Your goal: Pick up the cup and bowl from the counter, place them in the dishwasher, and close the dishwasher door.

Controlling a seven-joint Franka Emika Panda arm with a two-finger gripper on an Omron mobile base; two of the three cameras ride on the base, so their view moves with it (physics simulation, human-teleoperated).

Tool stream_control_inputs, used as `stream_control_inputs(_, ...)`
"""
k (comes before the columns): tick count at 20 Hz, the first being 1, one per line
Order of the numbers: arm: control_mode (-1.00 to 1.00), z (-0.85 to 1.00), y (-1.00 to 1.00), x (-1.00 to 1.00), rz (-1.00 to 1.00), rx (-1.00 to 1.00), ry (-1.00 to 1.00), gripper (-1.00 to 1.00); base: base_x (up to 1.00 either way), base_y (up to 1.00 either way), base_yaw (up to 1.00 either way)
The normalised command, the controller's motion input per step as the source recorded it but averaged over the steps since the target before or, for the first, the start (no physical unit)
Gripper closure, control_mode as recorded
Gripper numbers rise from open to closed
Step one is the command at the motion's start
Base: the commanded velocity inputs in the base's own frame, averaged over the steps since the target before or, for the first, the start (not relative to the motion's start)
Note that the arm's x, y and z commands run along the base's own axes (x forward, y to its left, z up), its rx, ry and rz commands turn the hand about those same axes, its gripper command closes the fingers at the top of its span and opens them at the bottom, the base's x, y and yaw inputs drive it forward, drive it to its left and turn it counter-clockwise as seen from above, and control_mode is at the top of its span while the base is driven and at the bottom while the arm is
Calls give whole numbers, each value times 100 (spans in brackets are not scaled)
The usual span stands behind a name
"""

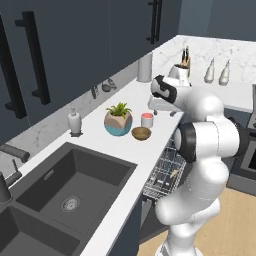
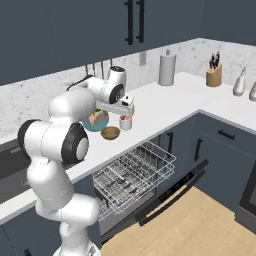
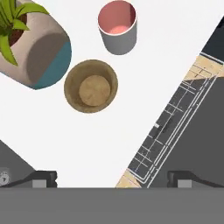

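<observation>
The cup (image 1: 147, 119) stands upright on the counter (image 1: 120, 150) near its front edge, just beside the bowl (image 1: 141, 133), which sits nearer that edge; neither touches the other. The plant pot (image 1: 118, 121) stands close behind the bowl. The gripper (image 2: 126, 111) hangs over bare counter, fingers spread wide and holding nothing. Below the counter edge, the dishwasher (image 2: 134, 172) has its rack pulled out and the dishwasher door (image 2: 170, 196) dropped open.

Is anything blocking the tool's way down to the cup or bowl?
Nothing visible. The tool hangs open above bare counter; the bowl and cup stand uncovered, the plant pot beside them.
</observation>
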Motion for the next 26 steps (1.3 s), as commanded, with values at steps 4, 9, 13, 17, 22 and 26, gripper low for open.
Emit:
stream_control_inputs(4, -100, -48, 0, 74, -4, 0, 0, -100, 0, 0, 0)
stream_control_inputs(9, -100, -34, 0, 58, -6, 0, 0, -100, 0, 0, 0)
stream_control_inputs(13, -100, -29, -1, 36, -10, 0, -6, -100, 0, 0, 0)
stream_control_inputs(17, -100, -29, -8, 18, -10, 0, -11, -100, 0, 0, 0)
stream_control_inputs(22, -100, -28, -10, 27, -8, 0, -8, -100, 0, 0, 0)
stream_control_inputs(26, -100, -25, -9, 39, -5, 0, -1, -100, 0, 0, 0)
